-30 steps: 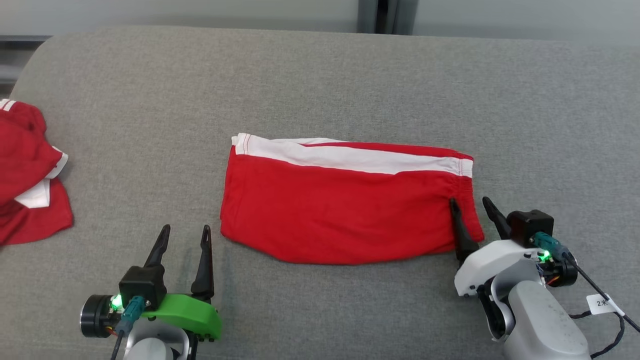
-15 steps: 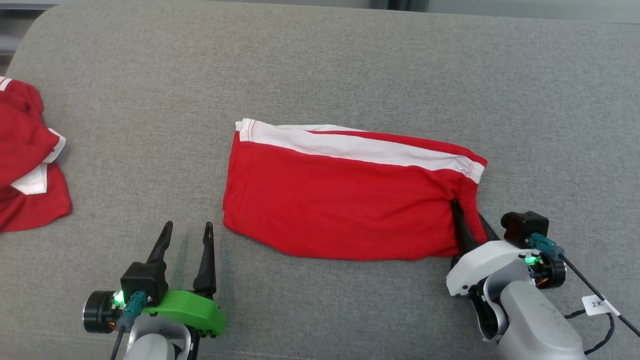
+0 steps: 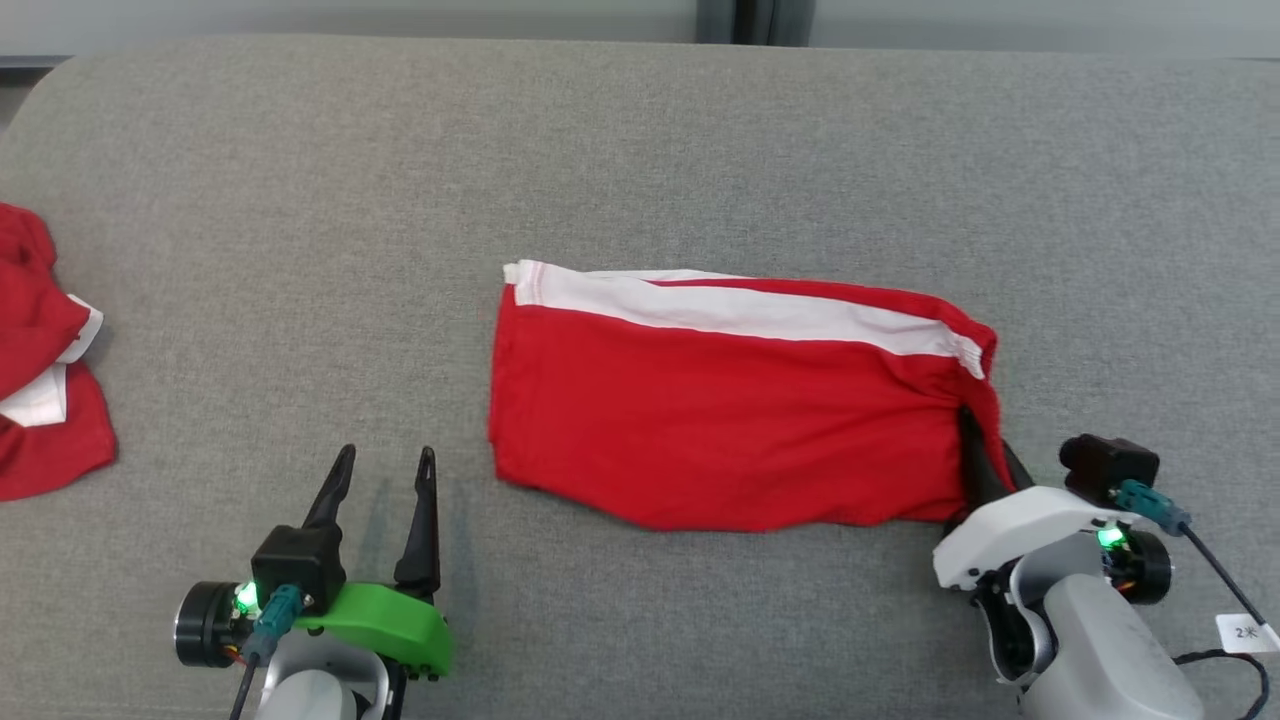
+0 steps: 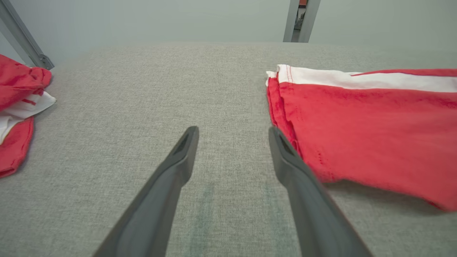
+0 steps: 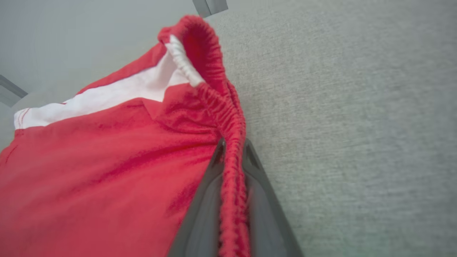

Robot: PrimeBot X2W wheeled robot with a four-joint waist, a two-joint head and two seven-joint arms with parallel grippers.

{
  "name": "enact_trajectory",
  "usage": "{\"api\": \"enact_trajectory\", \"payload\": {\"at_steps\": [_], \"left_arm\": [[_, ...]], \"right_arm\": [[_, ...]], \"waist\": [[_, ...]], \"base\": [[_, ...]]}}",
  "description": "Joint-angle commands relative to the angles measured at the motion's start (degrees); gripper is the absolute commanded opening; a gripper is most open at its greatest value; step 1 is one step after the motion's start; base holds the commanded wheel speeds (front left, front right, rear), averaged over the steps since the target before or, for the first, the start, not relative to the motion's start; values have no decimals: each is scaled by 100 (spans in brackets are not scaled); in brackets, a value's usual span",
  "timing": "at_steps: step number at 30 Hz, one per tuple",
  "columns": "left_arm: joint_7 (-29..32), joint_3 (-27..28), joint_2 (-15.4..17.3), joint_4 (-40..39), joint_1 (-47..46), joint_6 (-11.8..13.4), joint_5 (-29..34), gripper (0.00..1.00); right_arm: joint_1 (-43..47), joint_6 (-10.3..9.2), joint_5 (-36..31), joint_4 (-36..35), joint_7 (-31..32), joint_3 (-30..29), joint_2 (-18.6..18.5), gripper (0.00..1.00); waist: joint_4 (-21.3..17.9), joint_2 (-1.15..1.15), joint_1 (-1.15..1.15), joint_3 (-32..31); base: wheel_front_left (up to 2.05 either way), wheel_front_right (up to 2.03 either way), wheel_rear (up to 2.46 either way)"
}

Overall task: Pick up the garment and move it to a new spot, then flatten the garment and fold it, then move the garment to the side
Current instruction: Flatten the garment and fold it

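Red shorts with a white side stripe [image 3: 730, 400] lie folded flat on the grey cushion. My right gripper [image 3: 985, 455] is shut on the gathered elastic waistband [image 5: 232, 142] at the shorts' right end, the band pinched between both dark fingers and lifted slightly. In the left wrist view the shorts [image 4: 367, 121] lie to the right of my left gripper [image 4: 232, 135]. That left gripper [image 3: 385, 470] stands open over bare cushion, a little left of the shorts' near left corner, holding nothing.
A second crumpled red and white garment [image 3: 40, 380] lies at the far left edge, and it is the garment [image 4: 18, 103] at the left of the left wrist view. The grey cushion [image 3: 640, 150] stretches wide behind the shorts, its back edge meeting a pale wall.
My right gripper closed on the waistband at the shorts' right end. That end now bunches up and the shorts sit further right. The head camera also shifted.
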Motion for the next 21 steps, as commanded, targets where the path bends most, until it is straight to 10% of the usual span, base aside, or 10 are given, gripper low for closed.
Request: {"api": "enact_trajectory", "payload": {"at_steps": [1,7,21], "left_arm": [[0,-42,4,13,61,-21,-7,100],[0,-250,6,59,130,2,-111,100],[0,-665,7,117,157,59,-312,100]], "right_arm": [[32,-12,-133,-28,-3,-191,-26,0],[-137,-12,-319,-229,-3,-430,-28,0],[-647,-7,1311,-583,74,2025,-27,0]], "waist": [[-89,0,0,-109],[-101,0,0,-214],[703,0,0,-303]], "base": [[0,0,0],[0,0,0],[0,0,0]]}}
